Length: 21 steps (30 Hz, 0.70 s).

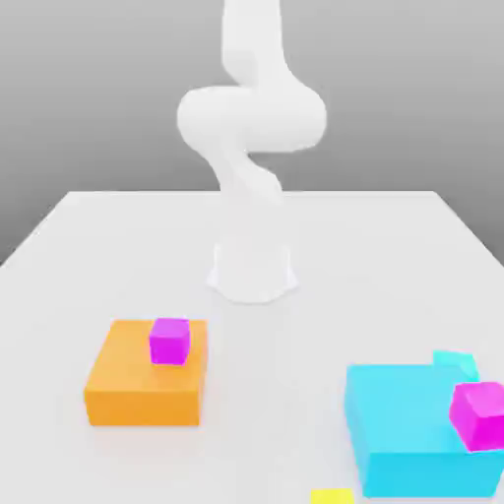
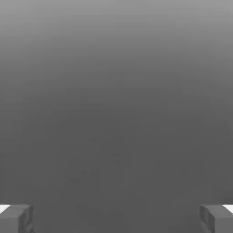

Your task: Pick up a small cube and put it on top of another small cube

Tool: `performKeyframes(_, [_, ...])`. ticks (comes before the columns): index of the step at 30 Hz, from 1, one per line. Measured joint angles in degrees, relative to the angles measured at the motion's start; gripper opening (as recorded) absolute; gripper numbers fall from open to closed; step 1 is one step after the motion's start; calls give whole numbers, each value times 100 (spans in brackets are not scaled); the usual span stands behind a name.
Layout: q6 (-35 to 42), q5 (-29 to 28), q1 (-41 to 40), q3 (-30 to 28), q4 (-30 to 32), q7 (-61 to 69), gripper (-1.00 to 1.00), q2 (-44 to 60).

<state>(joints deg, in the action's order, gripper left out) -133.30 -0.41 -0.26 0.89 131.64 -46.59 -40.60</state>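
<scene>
A small magenta cube (image 1: 169, 341) rests on a flat orange block (image 1: 148, 379) at the exterior view's left. A second magenta cube (image 1: 479, 414) sits on the near right edge of a large cyan block (image 1: 409, 428) at the exterior view's right. A small cyan cube (image 1: 456, 363) peeks out behind that block. A small yellow cube (image 1: 332, 496) lies at the front edge. In the hand view my gripper (image 2: 116, 219) is open, its grey fingertips (image 2: 16, 218) far apart with nothing between them, facing plain grey background.
The white arm (image 1: 251, 118) rises from its round base (image 1: 252, 271) at the table's middle and curls upward out of the picture. The white table (image 1: 98, 246) ends at a far edge behind the base.
</scene>
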Motion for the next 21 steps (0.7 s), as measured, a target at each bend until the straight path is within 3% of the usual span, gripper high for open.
performKeyframes(21, [-1274,-492,90,509,-123,-743,0,4397])
